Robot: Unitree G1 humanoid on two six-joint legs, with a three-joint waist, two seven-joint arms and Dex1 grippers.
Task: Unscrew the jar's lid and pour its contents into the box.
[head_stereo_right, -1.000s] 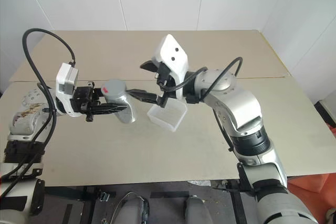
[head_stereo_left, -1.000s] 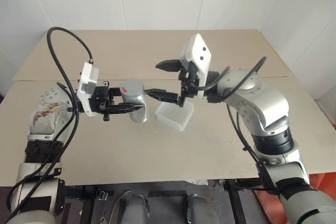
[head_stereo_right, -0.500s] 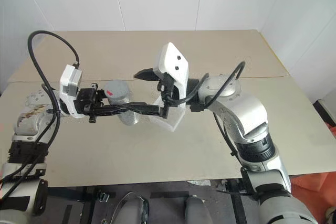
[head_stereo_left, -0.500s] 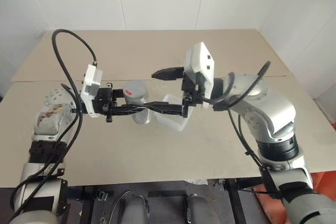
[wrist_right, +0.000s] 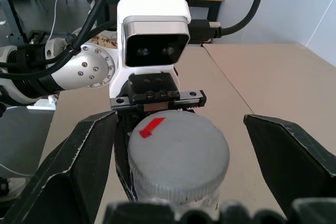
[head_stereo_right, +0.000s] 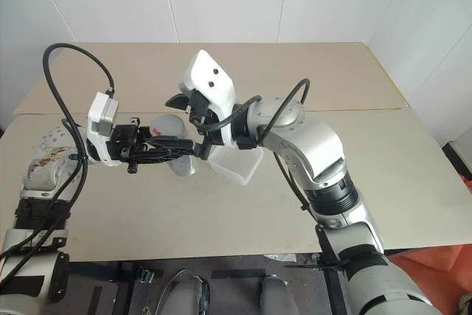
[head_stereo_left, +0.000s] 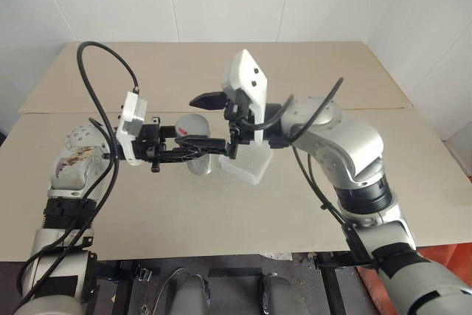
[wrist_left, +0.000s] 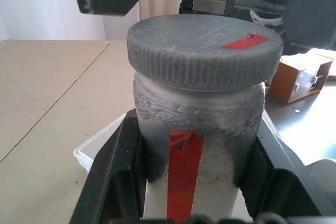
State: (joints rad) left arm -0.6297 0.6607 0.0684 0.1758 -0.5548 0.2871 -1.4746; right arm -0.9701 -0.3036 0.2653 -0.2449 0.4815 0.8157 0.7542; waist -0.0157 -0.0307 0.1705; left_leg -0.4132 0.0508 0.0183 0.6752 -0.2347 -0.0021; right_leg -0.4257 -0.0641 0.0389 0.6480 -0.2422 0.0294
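My left gripper [head_stereo_left: 186, 150] is shut on the jar [wrist_left: 199, 145], a frosted grey cylinder with a red strip, and holds it upright above the table. The grey ribbed lid [wrist_right: 178, 153], marked with red tape, sits on the jar. My right gripper [head_stereo_left: 211, 123] is open and level, with one finger [wrist_right: 73, 166] on each side of the lid and clear of it. The box [head_stereo_left: 249, 165], shallow and translucent white, rests on the table just right of the jar, under my right wrist. The frosted wall hides the contents.
The table [head_stereo_left: 310, 197] is made of two beige boards with a seam running across behind the arms. Its front edge is close to me. A black cable [head_stereo_left: 103, 57] loops above my left arm. A brown cabinet stands off the table.
My right gripper has swung left from beside the box to the jar, and its open fingers now flank the lid. The left gripper keeps the jar in place.
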